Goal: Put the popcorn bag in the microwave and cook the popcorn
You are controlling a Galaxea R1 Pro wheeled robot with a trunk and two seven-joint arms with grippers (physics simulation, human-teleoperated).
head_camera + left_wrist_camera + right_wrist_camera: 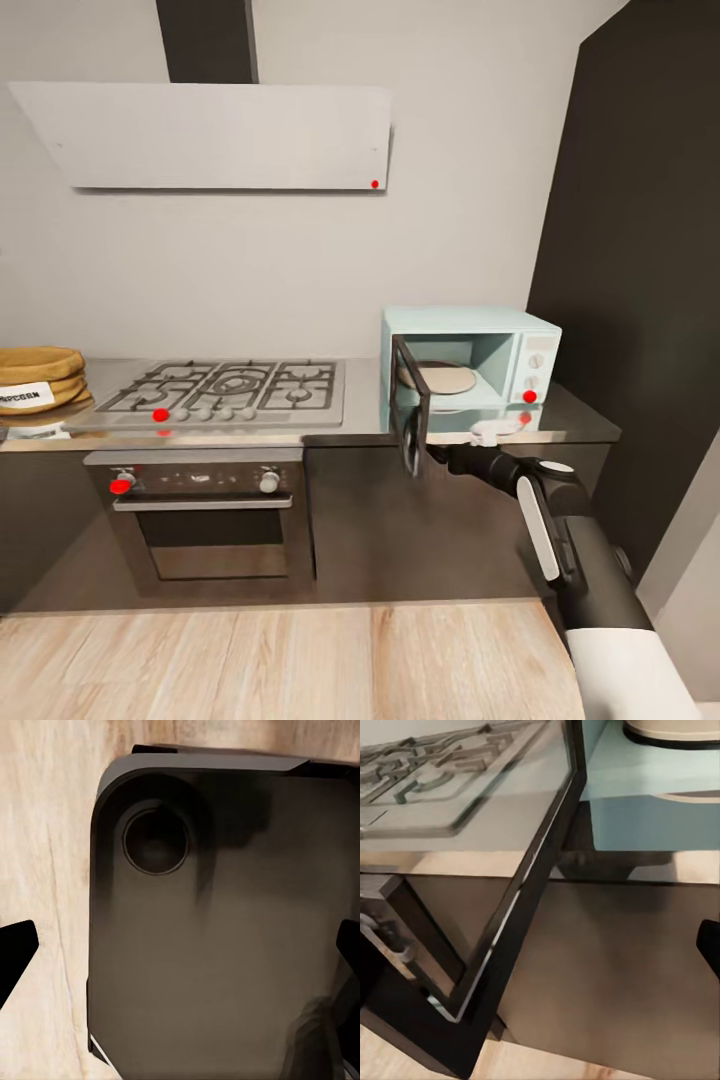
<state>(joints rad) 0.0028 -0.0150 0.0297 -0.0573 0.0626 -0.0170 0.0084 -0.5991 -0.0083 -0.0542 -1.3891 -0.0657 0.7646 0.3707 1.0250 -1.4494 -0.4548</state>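
Head view shows a kitchen wall with a long grey countertop (350,425) over dark cabinet fronts. At its far left end, partly cut off by the frame edge, sits the tan popcorn bag (38,378), upright with its rolled rim on top and its white label facing the room. Its wider dimension runs along the counter. At the right end stands the pale blue microwave (500,345), its knob panel on the right side. Its dark glass door (410,410) is swung wide open toward the room, hinged on the left, and a round plate (438,378) lies inside.

Between bag and microwave a steel gas hob (225,388) is set into the counter, with a black oven (210,520) beneath and a grey extractor hood (210,135) above. The floor (280,660) is pale wood.

The right arm reaches forward, and its gripper (412,448) is at the door's lower edge; whether it grips the door cannot be told. In the left wrist view, the left gripper's (180,952) dark fingertips (16,945) stand wide apart with nothing between them, above the robot's dark base (225,945).
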